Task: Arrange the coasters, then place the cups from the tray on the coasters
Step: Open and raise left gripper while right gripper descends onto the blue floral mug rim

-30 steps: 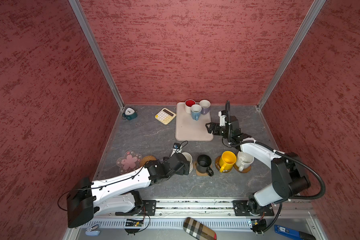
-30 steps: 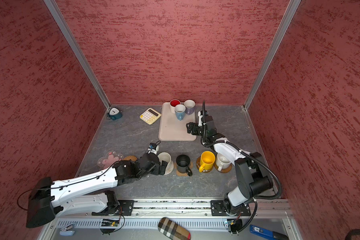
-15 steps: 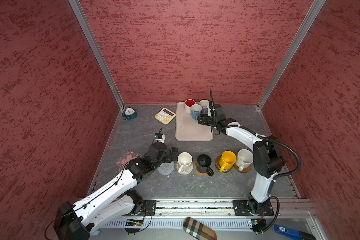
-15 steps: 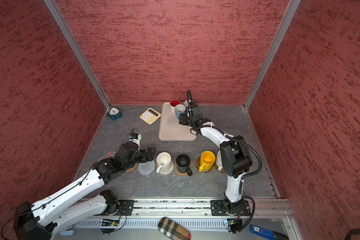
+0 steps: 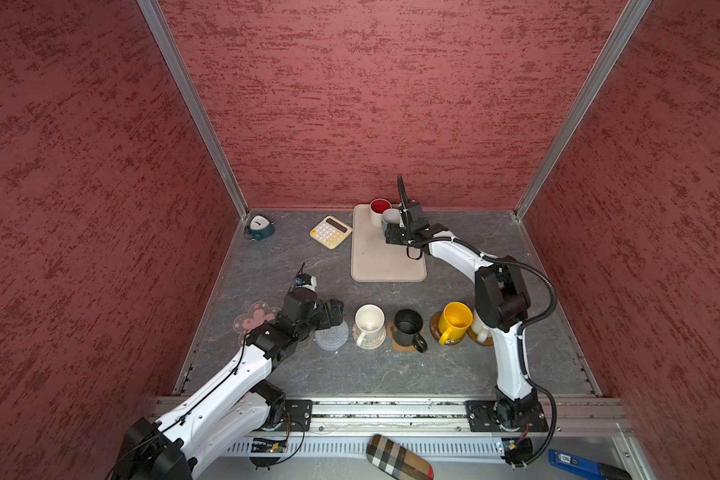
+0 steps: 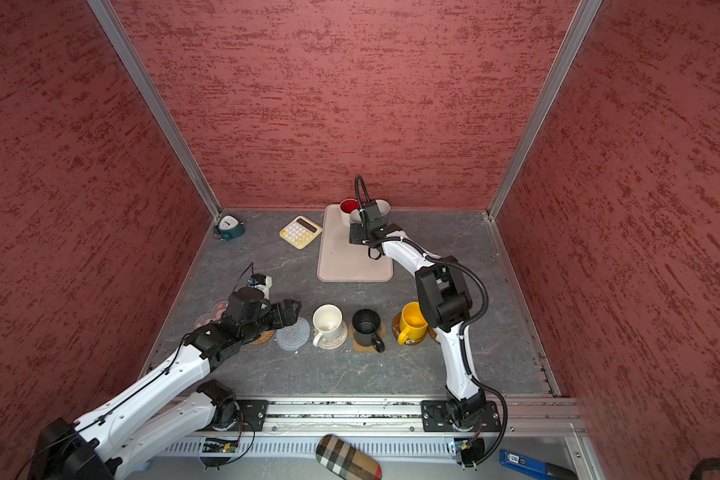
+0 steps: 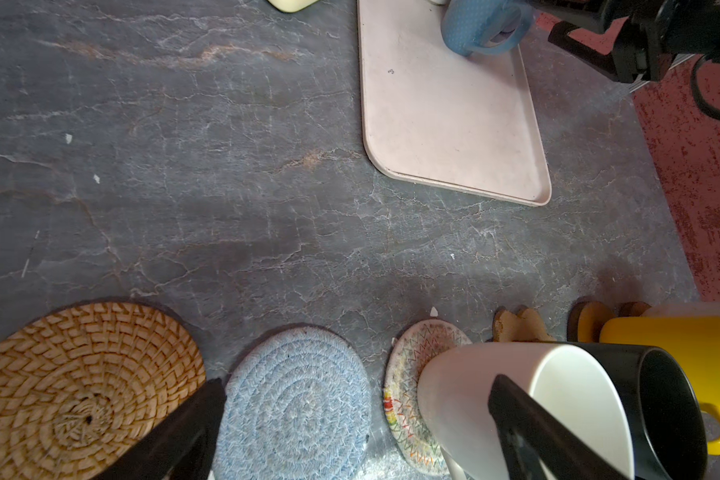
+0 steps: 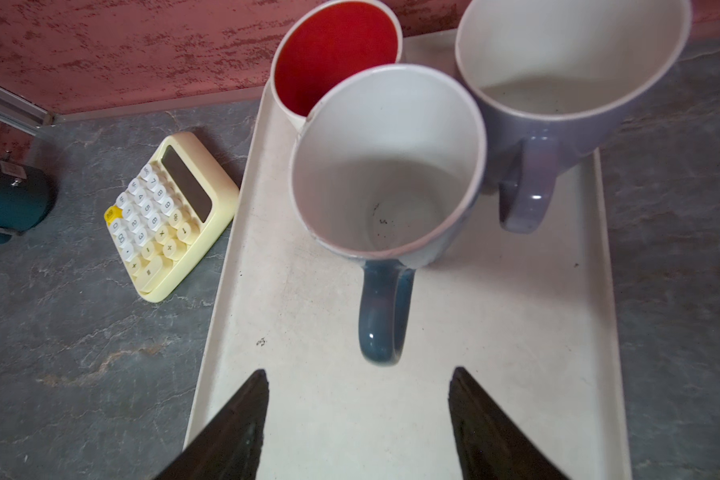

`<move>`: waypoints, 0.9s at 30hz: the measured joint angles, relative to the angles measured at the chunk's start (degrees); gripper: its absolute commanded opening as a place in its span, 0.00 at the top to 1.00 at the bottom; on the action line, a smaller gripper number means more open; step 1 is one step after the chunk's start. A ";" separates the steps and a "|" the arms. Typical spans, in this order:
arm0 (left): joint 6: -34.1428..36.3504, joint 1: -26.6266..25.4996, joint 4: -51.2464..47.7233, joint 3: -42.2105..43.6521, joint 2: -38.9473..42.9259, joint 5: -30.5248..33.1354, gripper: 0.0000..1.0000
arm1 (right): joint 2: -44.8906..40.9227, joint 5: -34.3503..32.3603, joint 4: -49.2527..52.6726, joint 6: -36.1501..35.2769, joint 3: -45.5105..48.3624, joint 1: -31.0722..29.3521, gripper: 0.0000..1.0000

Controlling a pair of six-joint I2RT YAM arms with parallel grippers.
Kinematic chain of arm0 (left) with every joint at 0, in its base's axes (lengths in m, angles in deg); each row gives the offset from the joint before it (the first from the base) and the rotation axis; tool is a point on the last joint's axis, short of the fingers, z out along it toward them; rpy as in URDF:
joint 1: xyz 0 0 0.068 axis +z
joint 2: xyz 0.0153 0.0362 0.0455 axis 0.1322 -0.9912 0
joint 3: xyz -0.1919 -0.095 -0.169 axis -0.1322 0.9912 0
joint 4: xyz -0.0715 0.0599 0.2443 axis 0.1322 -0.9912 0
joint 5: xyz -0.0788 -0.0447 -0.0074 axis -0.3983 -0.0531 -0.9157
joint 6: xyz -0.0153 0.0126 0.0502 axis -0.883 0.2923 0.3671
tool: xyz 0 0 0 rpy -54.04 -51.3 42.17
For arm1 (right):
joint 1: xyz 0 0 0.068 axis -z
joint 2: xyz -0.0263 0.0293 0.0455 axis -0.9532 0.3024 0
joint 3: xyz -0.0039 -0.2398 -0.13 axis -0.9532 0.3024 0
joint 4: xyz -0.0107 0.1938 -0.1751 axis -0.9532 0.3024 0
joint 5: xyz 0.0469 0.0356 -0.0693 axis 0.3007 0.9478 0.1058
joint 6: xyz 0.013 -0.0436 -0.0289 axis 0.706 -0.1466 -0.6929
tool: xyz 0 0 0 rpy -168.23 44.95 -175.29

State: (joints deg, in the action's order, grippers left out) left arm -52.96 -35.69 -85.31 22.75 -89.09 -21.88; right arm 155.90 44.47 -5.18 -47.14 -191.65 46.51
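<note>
right tool [image 8: 358,376] is hovering open over the tray [image 8: 516,365], just short of the handle of the blue cup [image 8: 387,174] at its far end; left tool [image 7: 356,380] is gaping wide above a grey coaster [image 7: 296,407].

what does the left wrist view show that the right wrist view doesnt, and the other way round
Only the left wrist view: the woven coaster, the blue-grey coaster, the white cup, the black cup and the yellow cup. Only the right wrist view: the teal clock and the calculator's keys. Both: the tray and the blue cup on it.
</note>
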 measured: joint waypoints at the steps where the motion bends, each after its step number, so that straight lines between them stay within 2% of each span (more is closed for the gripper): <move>1: 0.17 0.42 0.46 0.35 0.00 -0.48 0.01 | 1.05 -0.17 0.42 -0.07 -1.36 -0.02 0.34; 13: 1.22 3.52 5.44 3.91 -2.01 -4.15 0.00 | 12.72 -1.70 8.76 -1.14 -19.34 -0.07 0.40; 21: 1.55 4.74 7.08 4.35 -2.54 -5.73 0.00 | 15.93 -3.96 11.32 -1.97 -22.43 -0.07 0.45; 24: 1.57 4.96 7.34 4.35 -2.54 -6.23 0.00 | 17.03 -4.92 11.91 -2.40 -24.13 -0.07 0.53; 27: 1.62 5.05 7.34 4.35 -2.54 -6.38 0.01 | 17.94 -5.90 12.87 -2.67 -25.57 -0.07 0.56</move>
State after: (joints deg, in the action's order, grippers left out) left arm -51.34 -30.64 -77.96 27.10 -91.62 -28.26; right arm 173.85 38.57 7.70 -49.81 -217.23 46.45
